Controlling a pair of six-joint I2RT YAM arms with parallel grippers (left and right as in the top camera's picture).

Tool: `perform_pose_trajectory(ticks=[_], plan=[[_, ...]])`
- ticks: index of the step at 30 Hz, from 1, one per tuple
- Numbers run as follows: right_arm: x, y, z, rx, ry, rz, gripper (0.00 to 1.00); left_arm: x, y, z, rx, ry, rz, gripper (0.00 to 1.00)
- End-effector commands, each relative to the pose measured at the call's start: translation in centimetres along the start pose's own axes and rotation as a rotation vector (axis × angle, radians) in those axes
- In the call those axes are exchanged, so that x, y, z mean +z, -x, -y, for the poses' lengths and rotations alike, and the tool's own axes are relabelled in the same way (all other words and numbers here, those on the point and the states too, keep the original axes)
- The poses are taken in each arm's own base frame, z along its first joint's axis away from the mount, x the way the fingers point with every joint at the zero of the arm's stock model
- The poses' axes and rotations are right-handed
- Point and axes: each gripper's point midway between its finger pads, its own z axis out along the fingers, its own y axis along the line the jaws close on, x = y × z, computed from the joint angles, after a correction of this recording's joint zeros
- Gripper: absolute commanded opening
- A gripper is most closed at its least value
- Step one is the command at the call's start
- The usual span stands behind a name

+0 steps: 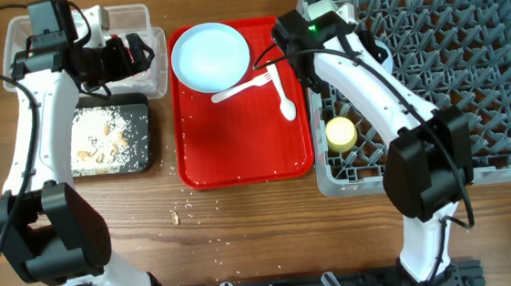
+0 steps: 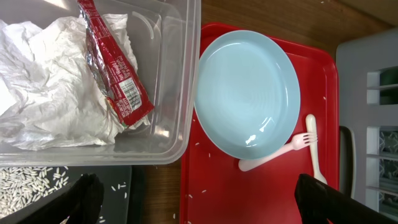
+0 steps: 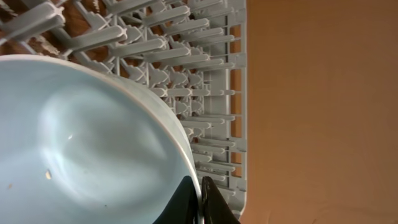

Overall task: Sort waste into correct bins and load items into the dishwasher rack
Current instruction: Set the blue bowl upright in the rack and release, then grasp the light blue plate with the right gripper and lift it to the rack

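In the overhead view, the pale blue plate, the white plastic fork and the spoon are seen lying on the red serving tray. The yellow cup is set inside the grey dishwasher rack, and rice crumbs are spread in the black tray. In the left wrist view, the crumpled napkin and the snack wrapper are found inside the clear tub. The left gripper is spread wide and nothing is held in it. In the right wrist view, a light blue bowl is pinched at its rim by the right gripper, whose fingers are closed narrowly on it above the rack's pegs. Whether the bowl is rested on them cannot be told. The bowl is judged light, stiff and smooth, so slipping or swinging is to be expected from a rim pinch. The plate, lying flat, is probably best taken at its raised edge.
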Motion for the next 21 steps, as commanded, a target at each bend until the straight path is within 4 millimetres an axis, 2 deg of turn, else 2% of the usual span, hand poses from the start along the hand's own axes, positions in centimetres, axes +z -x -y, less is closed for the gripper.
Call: perform_pose_trajectory(ticks=[1,3,4,6,7,10,18,21], plan=[[-0.2,0.7,2.1,-0.064,-0.179,0.050,0.04,-0.6,0.5,0.0,0.012,0.004,0.020,1.00],[-0.6,1.1,3.6,-0.107,-0.267,0.072,0.04,-0.6,0.5,0.0,0.013,0.004,0.021,1.00],[-0.6,1.1,3.5,-0.162,-0.263,0.065,0.04,-0.6,0.5,0.0,0.013,0.004,0.021,1.00],[-0.3,1.1,1.9,-0.226,-0.177,0.046,0.04,-0.6,0.5,0.0,0.013,0.004,0.021,1.00],[-0.1,1.1,0.1,-0.248,-0.078,0.037,0.04,-0.6,0.5,0.0,0.013,0.004,0.021,1.00],[0.0,1.1,-2.2,-0.225,0.055,0.035,0.04,-0.6,0.5,0.0,0.013,0.004,0.021,1.00],[-0.3,0.5,-4.2,-0.232,0.168,0.017,0.04,-0.6,0.5,0.0,0.013,0.004,0.021,1.00],[-1.3,-0.3,-5.7,-0.268,0.248,0.005,0.08,-0.6,0.5,0.0,0.013,0.004,0.021,1.00]])
